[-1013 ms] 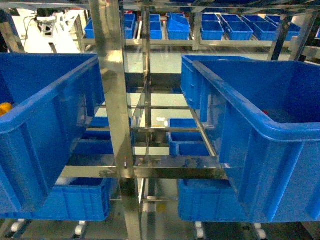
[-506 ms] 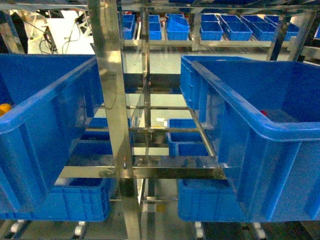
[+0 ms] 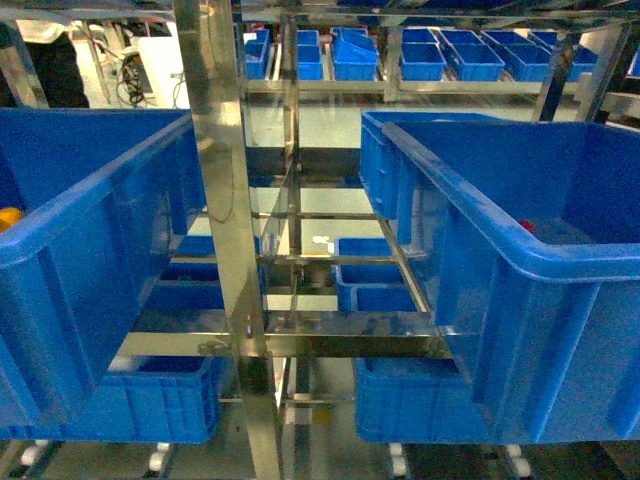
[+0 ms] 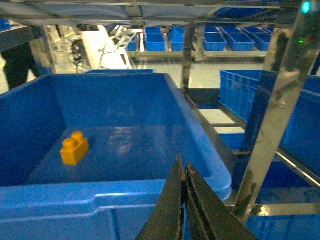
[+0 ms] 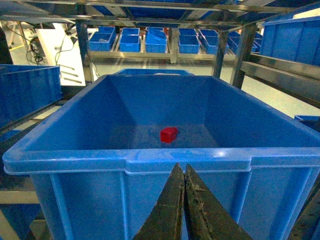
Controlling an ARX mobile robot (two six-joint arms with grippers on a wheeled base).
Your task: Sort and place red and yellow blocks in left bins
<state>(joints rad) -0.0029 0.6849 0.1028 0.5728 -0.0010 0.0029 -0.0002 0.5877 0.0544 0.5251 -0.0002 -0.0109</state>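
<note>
the left hand [image 4: 184, 172] hangs outside the near rim of the left tub [image 4: 125, 192], fingers pressed together, empty; a yellow block [image 4: 74, 148] lies inside. the right hand [image 5: 183, 175], likewise pressed together, faces the right tub [image 5: 150, 160] holding a red block [image 5: 168, 134].

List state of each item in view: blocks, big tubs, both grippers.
yellow block: upright, studs up, on the left tub's floor
red block: on the right tub's floor
left tub: open-topped, holds only the yellow block
right tub: open-topped, holds only the red block
left gripper: shut, empty
right gripper: shut, empty
</note>
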